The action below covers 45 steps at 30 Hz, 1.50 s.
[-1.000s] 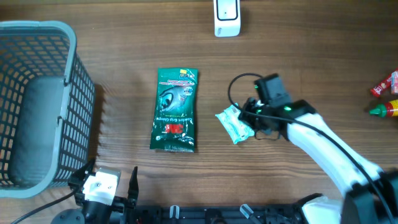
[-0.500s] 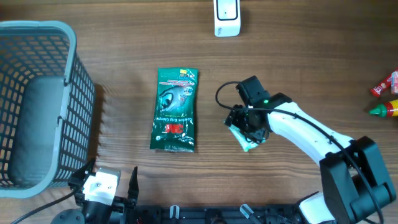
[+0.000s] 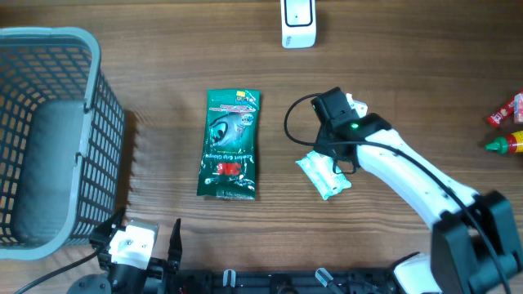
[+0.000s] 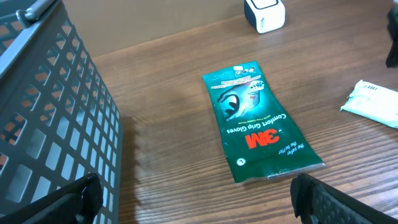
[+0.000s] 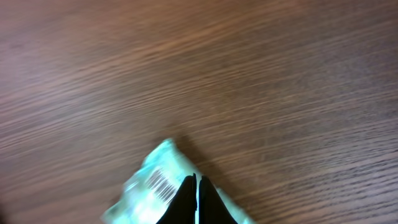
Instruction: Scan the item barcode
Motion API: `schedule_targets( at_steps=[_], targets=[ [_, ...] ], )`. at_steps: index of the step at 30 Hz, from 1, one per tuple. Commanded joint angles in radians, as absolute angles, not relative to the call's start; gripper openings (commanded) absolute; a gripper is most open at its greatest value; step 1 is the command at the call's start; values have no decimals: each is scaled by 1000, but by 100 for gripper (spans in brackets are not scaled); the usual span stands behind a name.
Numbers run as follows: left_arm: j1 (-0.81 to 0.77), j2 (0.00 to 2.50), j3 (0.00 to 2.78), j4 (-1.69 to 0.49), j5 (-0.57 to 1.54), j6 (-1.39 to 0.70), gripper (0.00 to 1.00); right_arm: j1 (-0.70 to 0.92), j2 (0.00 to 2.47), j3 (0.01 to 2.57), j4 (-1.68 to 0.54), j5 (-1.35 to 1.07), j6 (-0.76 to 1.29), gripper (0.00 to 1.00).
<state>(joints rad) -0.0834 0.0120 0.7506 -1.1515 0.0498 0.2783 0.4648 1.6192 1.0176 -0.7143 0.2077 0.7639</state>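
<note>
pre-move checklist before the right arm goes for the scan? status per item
1. Right gripper shut: ok, fingers pressed together.
2. Small packet actually pinched: cannot tell; the fingertips overlap its edge, yet it looks flat on the table.
3. Barcode showing: ok, faces up in the right wrist view.
4. Scanner located: ok, at the far table edge.
5. Gloves pack apart from the packet: ok.
6. Left gripper open, holding nothing: ok.
</note>
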Motion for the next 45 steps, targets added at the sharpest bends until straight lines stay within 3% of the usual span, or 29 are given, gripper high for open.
schedule_targets(
  at_steps=[1, 5, 7, 9, 11, 16, 20, 28, 34, 38, 42, 45],
  targets=[
    [-88, 5, 751, -1146, 54, 283, 100, 461, 1744, 1006, -682, 212, 741, 4],
    [-88, 4, 751, -1146, 54, 283, 100, 462, 1758, 1008, -489, -149, 381, 6],
    [-88, 4, 751, -1146, 54, 283, 100, 464, 1758, 1008, -481, -423, 170, 6],
    [-88, 4, 751, -1146, 54, 283, 100, 470, 1756, 1009, -500, -550, 50, 6],
    [-88, 5, 751, -1146, 54, 283, 100, 470, 1740, 1031, -545, -422, 154, 4],
    [-88, 5, 751, -1146, 54, 283, 100, 451, 1584, 1045, -676, 175, 649, 4],
    [-88, 5, 751, -1146, 54, 283, 100, 386, 1630, 1025, -674, 244, 654, 4],
    [-88, 5, 751, -1146, 54, 283, 100, 353, 1796, 1021, -568, -151, 342, 4],
    [-88, 5, 751, -1146, 54, 283, 100, 366, 1805, 1023, -559, -677, -131, 4],
    [-88, 5, 751, -1146, 54, 283, 100, 368, 1805, 1041, -685, -723, -247, 4],
    [-88, 4, 751, -1146, 54, 283, 100, 368, 1751, 1168, -805, -566, 4, 5],
    [-88, 5, 751, -1146, 54, 283, 100, 368, 1636, 1248, -919, -274, 332, 4]
  ],
)
